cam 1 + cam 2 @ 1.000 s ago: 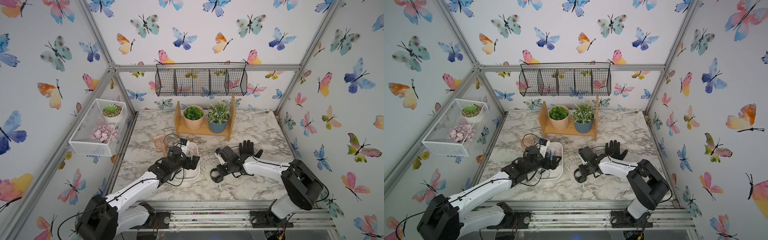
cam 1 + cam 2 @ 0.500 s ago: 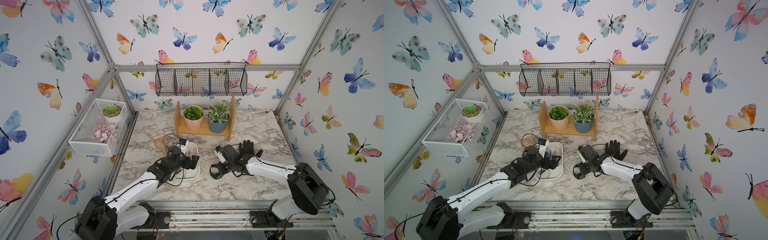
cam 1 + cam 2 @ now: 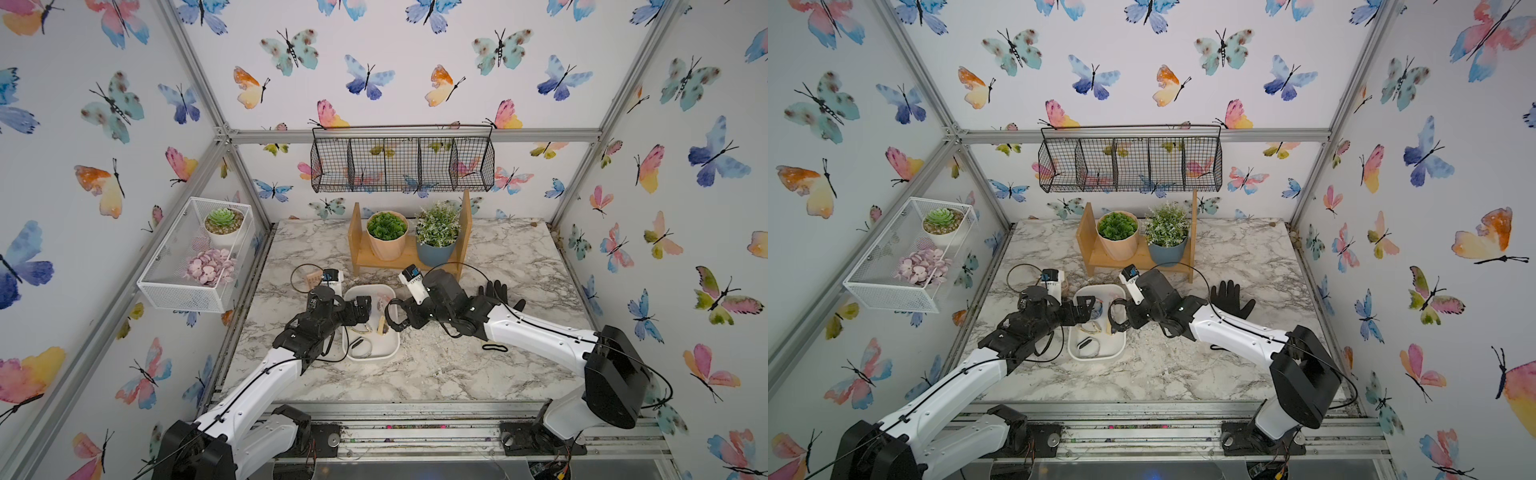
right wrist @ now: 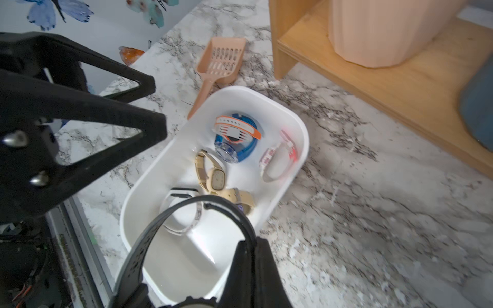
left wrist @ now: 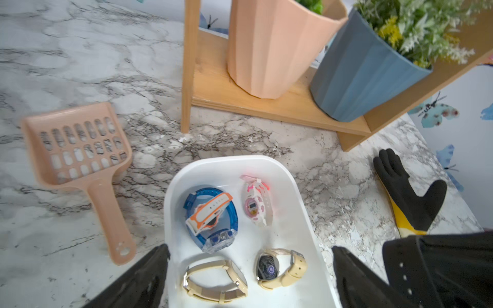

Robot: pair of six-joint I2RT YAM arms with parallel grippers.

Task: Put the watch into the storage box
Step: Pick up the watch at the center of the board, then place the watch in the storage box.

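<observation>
My right gripper (image 4: 253, 248) is clamped on the watch (image 4: 146, 240) (strap loop dangling) over the storage box (image 3: 376, 357) at its 3 o'clock rim; my left gripper (image 5: 249, 249) gapes wide, empty.

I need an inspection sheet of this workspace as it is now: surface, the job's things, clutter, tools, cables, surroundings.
Surface: marble tabletop, pale crumbs scattered on it.
Job's things: black watch held above the white storage box, not released.
Clutter: several other watches in the box; peach scoop and black glove on the table.
Tools: right tool shut on the watch; left tool open, a finger on each side of the box.
Cables: black cable loops above both wrists; no snag seen.
Surroundings: wooden shelf with two potted plants, black wire basket, white mesh basket, butterfly walls.
</observation>
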